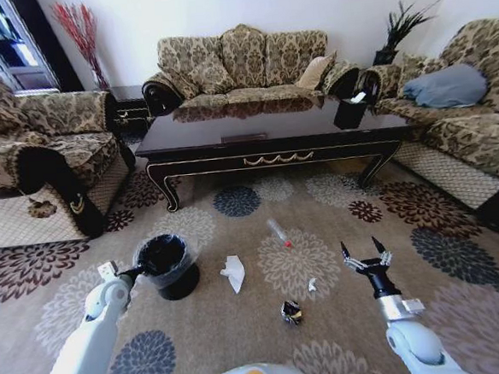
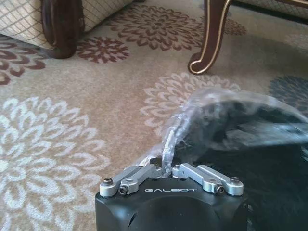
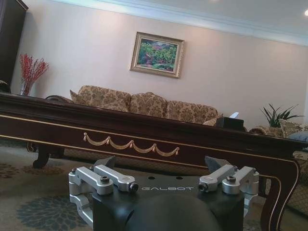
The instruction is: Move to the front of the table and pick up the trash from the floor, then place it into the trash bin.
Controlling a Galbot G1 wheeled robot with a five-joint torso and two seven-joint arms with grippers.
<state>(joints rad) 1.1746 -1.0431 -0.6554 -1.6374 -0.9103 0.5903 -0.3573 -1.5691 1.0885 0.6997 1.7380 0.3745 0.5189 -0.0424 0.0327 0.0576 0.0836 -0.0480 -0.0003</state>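
In the lower left of the head view, the left gripper (image 1: 138, 270) is clamped on the plastic liner at the rim of the trash bin (image 1: 172, 274). The right gripper (image 1: 363, 254), lower right, has its fingers apart above the carpet. A crumpled tissue (image 1: 233, 272), a bottle (image 1: 279, 233), a white scrap (image 1: 312, 284) and a dark wrapper (image 1: 291, 312) lie in the centre, in front of the table (image 1: 272, 143).

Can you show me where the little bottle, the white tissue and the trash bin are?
bottle (image 1: 279, 233): head view, on its clear body, on the carpet.
tissue (image 1: 233, 273): head view, middle of the crumpled paper.
trash bin (image 1: 181, 285): head view, on its black side wall.
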